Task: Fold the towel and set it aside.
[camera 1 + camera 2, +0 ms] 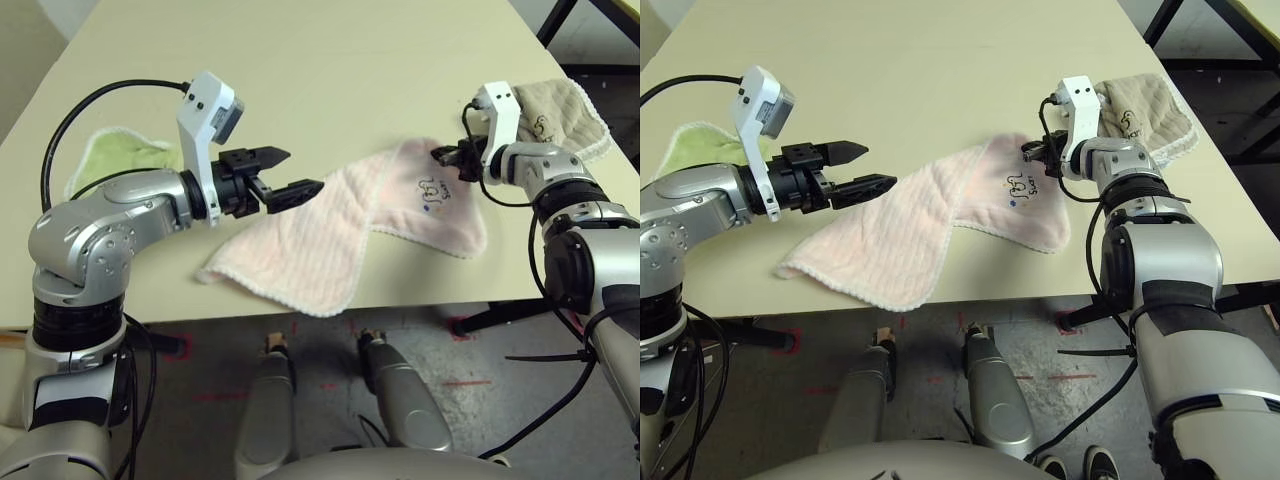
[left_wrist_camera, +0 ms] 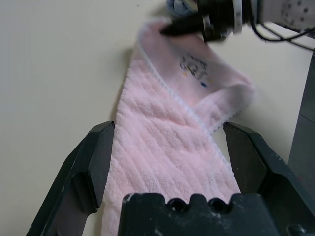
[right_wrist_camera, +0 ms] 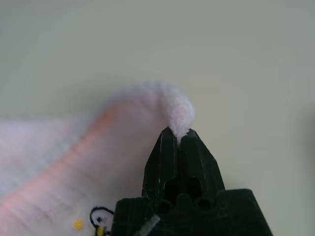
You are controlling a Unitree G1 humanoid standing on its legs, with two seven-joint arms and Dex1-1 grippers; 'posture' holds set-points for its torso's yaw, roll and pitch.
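The pale pink towel (image 1: 340,225) lies twisted across the table's near edge, its dark emblem (image 1: 433,192) facing up at the right end. My right gripper (image 1: 443,157) is shut on the towel's far right corner (image 3: 178,114), the edge pinched between its fingertips. My left gripper (image 1: 290,170) hovers open well above the towel's left part, its black fingers (image 2: 88,167) spread without touching the cloth (image 2: 167,162).
A light-green fluffy cloth (image 1: 125,155) lies behind my left forearm. A beige towel (image 1: 555,115) sits at the table's right edge behind my right wrist. The table's front edge (image 1: 420,305) runs just under the pink towel. Bare tabletop stretches beyond.
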